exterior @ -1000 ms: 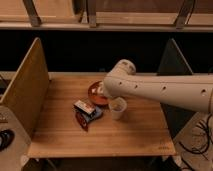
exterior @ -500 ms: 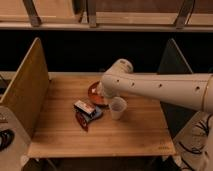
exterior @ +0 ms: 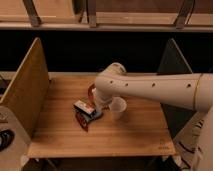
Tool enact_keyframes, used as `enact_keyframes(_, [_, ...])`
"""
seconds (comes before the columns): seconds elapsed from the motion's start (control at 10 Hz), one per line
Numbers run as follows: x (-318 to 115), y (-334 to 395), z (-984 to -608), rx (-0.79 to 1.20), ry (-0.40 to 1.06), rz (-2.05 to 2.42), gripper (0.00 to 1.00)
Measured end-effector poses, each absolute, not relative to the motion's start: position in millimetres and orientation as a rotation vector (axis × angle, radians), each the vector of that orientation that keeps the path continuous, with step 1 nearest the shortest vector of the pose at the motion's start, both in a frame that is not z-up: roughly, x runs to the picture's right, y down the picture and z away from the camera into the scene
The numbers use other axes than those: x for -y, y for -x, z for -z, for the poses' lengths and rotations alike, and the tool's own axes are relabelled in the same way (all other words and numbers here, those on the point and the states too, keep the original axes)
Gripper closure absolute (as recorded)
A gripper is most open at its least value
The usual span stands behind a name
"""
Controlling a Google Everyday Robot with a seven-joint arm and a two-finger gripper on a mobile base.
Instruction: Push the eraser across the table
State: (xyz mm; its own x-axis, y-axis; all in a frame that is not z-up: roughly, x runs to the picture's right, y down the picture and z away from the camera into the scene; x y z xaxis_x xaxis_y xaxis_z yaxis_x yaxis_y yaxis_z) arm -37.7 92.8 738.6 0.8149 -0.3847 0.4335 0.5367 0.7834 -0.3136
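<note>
Whether the jaws are spread or pressed together cannot be told: the gripper (exterior: pixel 101 103) hangs low over the tabletop (exterior: pixel 131 131), its tip tucked under the thick white arm (exterior: pixel 150 89) that reaches in from the right. The gripper sits left of the tabletop's middle, between two things: the eraser (exterior: pixel 83 107) just to its left and a pale cup (exterior: pixel 118 107) just to its right. Whether it touches the eraser cannot be told.

The eraser lies flat, white face with an orange-red marking turned up. Its long axis runs on a slant, from upper left to lower right in the camera view, with the lower right end the one nearest the gripper. Right at that end is a small blue rounded item (exterior: pixel 95 116). Just in front of the eraser, toward the near edge, lies a dark red slender piece (exterior: pixel 81 121).

The cup stands upright with its mouth open upward. Behind the gripper a reddish curved rim (exterior: pixel 91 91) shows, mostly covered by the arm.

The tabletop is of light wooden planks. A tan upright panel (exterior: pixel 27 90) stands at its left end and a darker panel (exterior: pixel 172 67) at its right end.
</note>
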Motion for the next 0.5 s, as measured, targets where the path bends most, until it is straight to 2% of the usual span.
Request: enact_keyframes(0.5, [-93.8, 38.6, -739.1, 0.359, 0.447, 0.513, 1.0])
